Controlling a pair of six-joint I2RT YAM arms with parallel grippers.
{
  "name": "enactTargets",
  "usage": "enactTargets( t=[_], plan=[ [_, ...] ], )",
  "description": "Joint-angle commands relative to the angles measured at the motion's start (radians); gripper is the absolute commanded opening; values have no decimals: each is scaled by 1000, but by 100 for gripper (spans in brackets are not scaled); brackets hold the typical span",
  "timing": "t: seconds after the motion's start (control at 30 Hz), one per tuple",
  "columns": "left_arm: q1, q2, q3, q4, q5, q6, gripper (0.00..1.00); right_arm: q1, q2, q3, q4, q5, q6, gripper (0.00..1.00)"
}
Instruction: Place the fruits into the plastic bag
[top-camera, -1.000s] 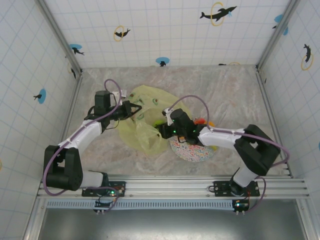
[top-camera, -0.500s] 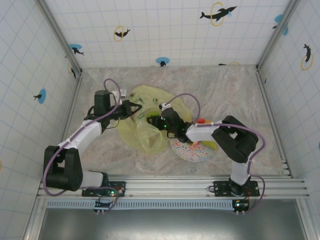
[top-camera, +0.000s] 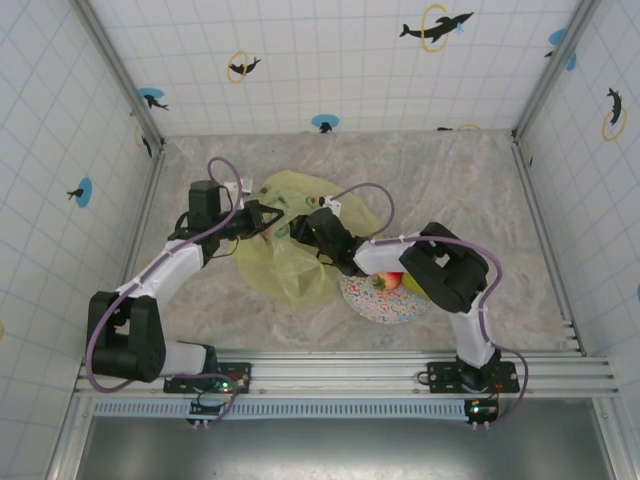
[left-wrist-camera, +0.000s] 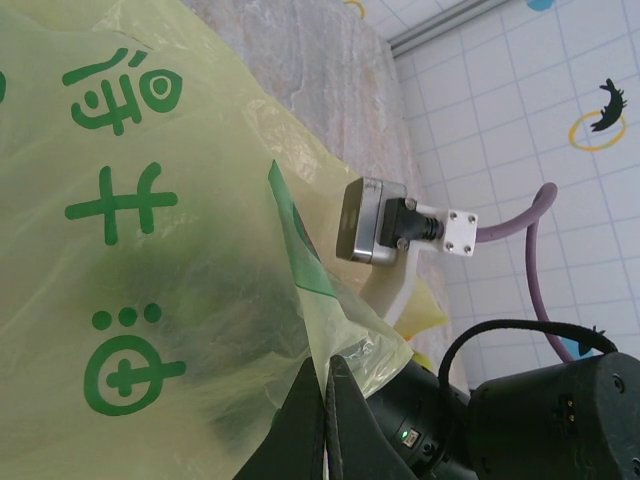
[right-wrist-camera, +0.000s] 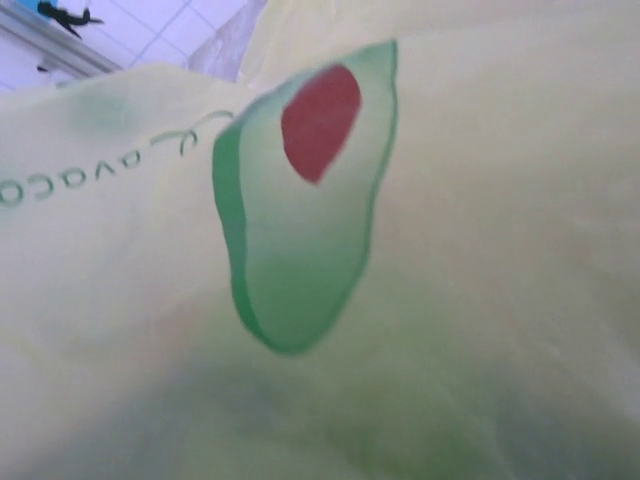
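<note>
Above the aluminium rail (top-camera: 340, 375) I see two arms built alike. The left arm (top-camera: 165, 268) and right arm (top-camera: 455, 275) have bulky black joint housings and white link shells. Each trails a purple cable (left-wrist-camera: 536, 280). Small red lights (top-camera: 228, 381) glow on the boards at the rail. The left tool (left-wrist-camera: 325, 368) has slim black fingers. The right arm carries a silver block (left-wrist-camera: 365, 222) on a white four-screw bracket.
</note>
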Motion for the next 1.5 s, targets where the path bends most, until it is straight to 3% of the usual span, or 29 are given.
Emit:
enactTargets(
  t=[0.0,0.43,0.7,0.93,1.33,1.47],
  plan=[
    [4,-15,-7,22,20,-3,0,1,29,55,13,67,74,65],
    [3,-16,-6,21,22,-7,0,-36,28,89,11,-59,96,81],
    [3,-16,-6,20,20,-5,0,-47,27,104,-9,-124,62,82],
    [4,-18,-2,1,-4,5,0,-52,-60,58,-155,-168,-92,82],
    [4,-19,4,-26,-45,25,0,-59,-361,-95,-452,-363,-471,81],
    [7,-18,6,-36,-55,32,0,-60,-452,-112,-594,-360,-561,81]
  ],
)
